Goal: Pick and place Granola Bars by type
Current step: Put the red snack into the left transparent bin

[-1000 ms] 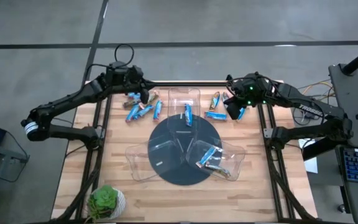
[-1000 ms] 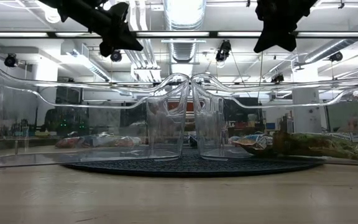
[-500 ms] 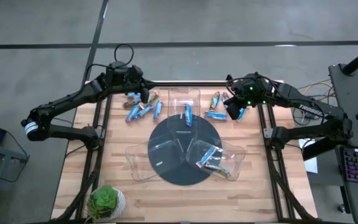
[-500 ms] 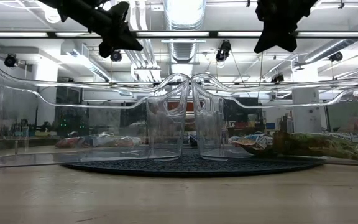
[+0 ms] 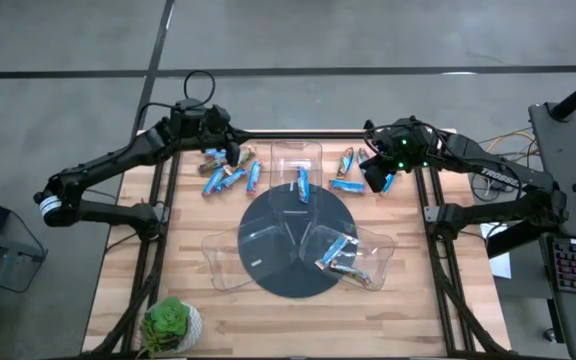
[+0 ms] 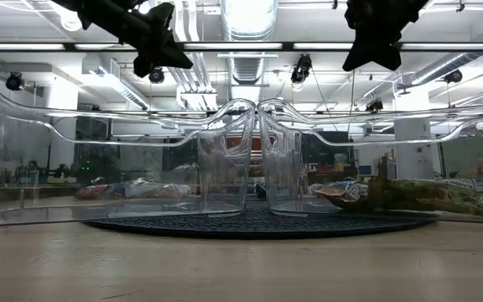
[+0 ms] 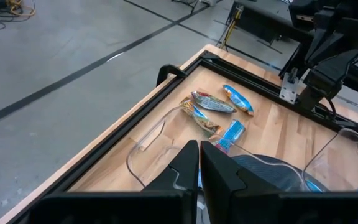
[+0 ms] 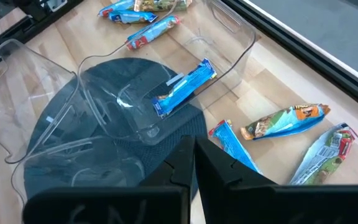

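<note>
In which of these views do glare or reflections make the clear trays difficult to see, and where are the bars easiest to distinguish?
Low view: ceiling lights shine through the clear trays, so their walls show mainly as bright outlines, and both arms are dark silhouettes. High view: the trays almost vanish against the dark round mat. Right wrist view: the blue bar in the tray is easiest to distinguish.

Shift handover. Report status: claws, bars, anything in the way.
Left claw shut, empty, above the left bars. Right claw shut, empty, by the right bars. One blue bar in the far tray. Nothing blocking.
</note>
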Robot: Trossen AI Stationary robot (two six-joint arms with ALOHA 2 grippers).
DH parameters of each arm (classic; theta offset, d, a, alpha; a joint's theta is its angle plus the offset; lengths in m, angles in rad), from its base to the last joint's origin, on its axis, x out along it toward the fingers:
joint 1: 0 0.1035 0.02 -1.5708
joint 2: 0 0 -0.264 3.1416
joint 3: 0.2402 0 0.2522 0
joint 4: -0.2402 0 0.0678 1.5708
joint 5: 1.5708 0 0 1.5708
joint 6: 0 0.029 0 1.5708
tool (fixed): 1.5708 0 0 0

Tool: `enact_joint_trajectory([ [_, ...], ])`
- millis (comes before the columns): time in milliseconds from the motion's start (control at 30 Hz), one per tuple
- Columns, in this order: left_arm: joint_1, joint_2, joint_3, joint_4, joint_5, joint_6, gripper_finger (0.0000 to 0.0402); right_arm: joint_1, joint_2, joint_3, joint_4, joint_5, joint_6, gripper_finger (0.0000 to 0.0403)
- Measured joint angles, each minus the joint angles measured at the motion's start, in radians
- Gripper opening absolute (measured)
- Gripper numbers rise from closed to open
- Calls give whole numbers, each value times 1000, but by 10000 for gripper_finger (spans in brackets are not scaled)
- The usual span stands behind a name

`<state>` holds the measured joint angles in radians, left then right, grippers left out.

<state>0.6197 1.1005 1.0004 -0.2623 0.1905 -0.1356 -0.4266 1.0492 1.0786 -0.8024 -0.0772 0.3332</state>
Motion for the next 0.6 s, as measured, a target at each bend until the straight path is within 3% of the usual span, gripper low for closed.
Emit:
enact_joint_trajectory([
  [600,0,1,1,0,-1,1,0,0,0,0,0,0,7,8],
])
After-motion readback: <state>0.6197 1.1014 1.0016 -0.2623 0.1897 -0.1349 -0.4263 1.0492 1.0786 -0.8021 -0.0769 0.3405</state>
